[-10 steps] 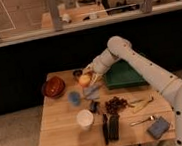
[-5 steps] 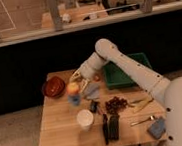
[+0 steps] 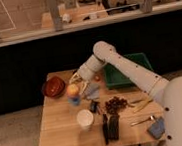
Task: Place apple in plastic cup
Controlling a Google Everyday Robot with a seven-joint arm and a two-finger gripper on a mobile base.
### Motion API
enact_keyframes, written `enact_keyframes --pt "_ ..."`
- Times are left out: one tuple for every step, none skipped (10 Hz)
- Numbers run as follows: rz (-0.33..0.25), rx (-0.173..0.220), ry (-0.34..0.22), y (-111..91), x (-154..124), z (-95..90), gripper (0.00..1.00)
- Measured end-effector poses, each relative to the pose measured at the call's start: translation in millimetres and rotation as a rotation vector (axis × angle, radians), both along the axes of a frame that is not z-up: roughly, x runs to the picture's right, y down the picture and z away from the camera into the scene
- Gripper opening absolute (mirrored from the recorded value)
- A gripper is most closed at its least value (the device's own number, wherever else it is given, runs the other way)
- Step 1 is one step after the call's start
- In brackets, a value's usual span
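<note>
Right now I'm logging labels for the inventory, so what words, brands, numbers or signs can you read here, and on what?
None can be read.
The apple, over the plastic cup, and the white cup, red bowl and green bin show no lettering.
The dark objects on the table may be printed, but it is too blurred to tell.
The gripper, holding the apple, shows no marking.

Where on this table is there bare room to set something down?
Bare wood lies left of the white cup, below the red bowl. It is crowded from the apple held in the gripper, over the plastic cup, rightward to the green bin.
</note>
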State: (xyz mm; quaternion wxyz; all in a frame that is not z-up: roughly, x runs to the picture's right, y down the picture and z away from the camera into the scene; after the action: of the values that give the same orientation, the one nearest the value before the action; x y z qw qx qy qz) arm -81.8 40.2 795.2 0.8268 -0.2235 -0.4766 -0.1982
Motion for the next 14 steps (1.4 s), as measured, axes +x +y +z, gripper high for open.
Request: enact_keyframes --pt "0.001 0.002 0.007 2 -1 2.9 0.28" --pt "0.003 0.007 0.015 4 -3 7.6 0.28" --pt "0.004 0.010 0.018 7 -4 11.6 0.28" --pt "0.007 0.012 0.021 8 -5 15.0 0.28" --pt "0.007 0.012 0.025 11 -6 19.5 0.28" --pt "0.005 0.012 0.028 14 -7 23.8 0.28" --pt "0.001 0.012 0.029 16 -9 26.3 0.29" --pt "-0.002 0.013 0.029 17 -11 27.3 0.32" --pt "-0.007 0.014 0.033 19 -13 29.0 0.43" --pt "-0.009 0.015 0.040 20 -13 30.8 0.53" --pt "-0.011 0.015 0.045 21 -14 32.4 0.62" --pt "-0.012 0.015 0.049 22 -14 33.3 0.71" --pt "-0.013 0.016 0.052 22 -14 33.9 0.78" --pt "-0.013 0.016 0.056 22 -14 34.6 0.80"
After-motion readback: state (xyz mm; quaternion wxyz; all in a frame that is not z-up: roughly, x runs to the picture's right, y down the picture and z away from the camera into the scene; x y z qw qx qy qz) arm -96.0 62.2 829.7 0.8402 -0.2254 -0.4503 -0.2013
